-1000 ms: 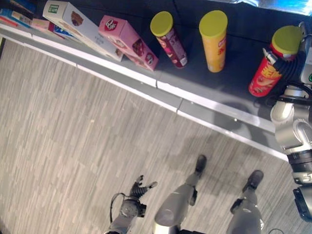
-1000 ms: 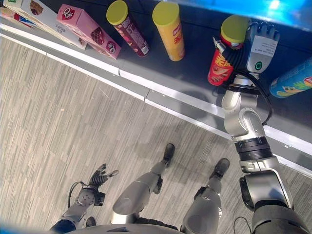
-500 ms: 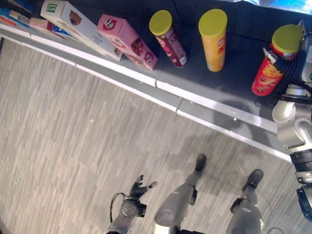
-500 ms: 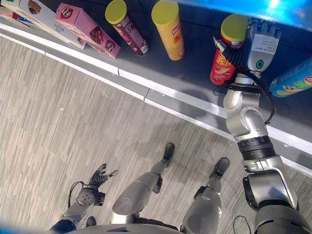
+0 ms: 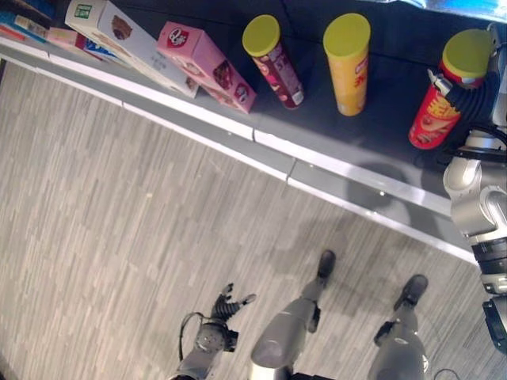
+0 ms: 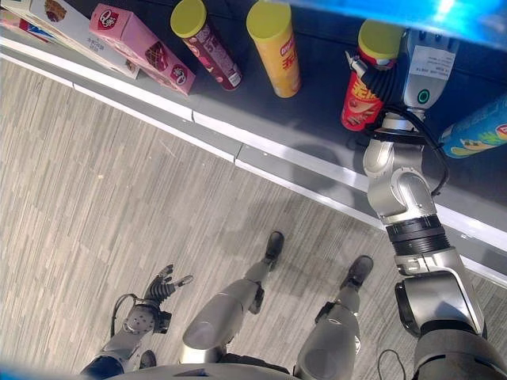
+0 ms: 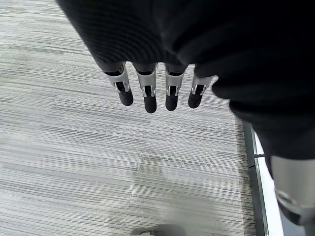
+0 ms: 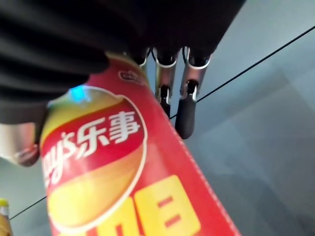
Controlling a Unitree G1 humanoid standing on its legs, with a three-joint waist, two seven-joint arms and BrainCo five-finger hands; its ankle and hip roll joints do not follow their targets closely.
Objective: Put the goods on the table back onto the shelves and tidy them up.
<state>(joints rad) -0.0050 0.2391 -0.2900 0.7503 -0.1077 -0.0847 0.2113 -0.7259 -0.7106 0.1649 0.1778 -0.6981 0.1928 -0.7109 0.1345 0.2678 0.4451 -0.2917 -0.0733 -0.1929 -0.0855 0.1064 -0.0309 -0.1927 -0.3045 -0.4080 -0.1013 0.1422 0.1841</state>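
A red chip can [image 6: 360, 91] with a yellow-green lid stands tilted on the dark shelf board [image 5: 380, 134]. My right hand [image 6: 425, 67] reaches in beside it. In the right wrist view the red can [image 8: 123, 187] lies against the palm, between the thumb and the fingers [image 8: 184, 113], which reach past it. My left hand [image 5: 226, 305] hangs low over the floor, far from the shelf, and its fingers [image 7: 147, 93] are straight with nothing in them.
Along the shelf stand a yellow can [image 5: 346, 67], a maroon can [image 5: 273, 63], a pink box [image 5: 206, 67] and a white box [image 5: 127, 43]. A blue-green can [image 6: 475, 131] lies right of my right hand. The shelf's pale front edge [image 5: 341, 170] runs diagonally above grey flooring.
My right hand and the red can have shifted slightly deeper into the shelf together. The left hand has stayed where it was.
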